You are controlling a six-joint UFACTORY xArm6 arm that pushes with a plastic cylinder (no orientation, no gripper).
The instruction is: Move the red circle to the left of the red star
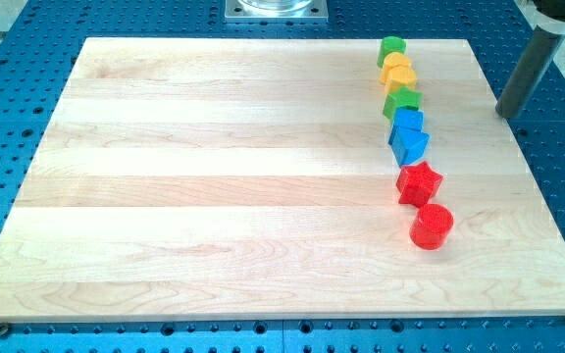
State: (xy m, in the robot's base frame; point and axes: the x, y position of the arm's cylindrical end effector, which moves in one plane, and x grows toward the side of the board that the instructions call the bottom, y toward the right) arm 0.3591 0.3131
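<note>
The red circle [432, 226] lies on the wooden board [214, 176] at the view's lower right. The red star [419, 183] sits just above it and slightly to the left, close to it or touching it. My tip [505, 114] is at the view's upper right, off the board's right edge over the blue perforated table. It is well above and to the right of both red blocks, touching no block.
A column of blocks runs up from the red star: two blue blocks [409, 137], a green block [400, 102], a yellow block [399, 75], an orange block [395, 62] and a green block [391, 49]. A metal mount [276, 9] sits at the top edge.
</note>
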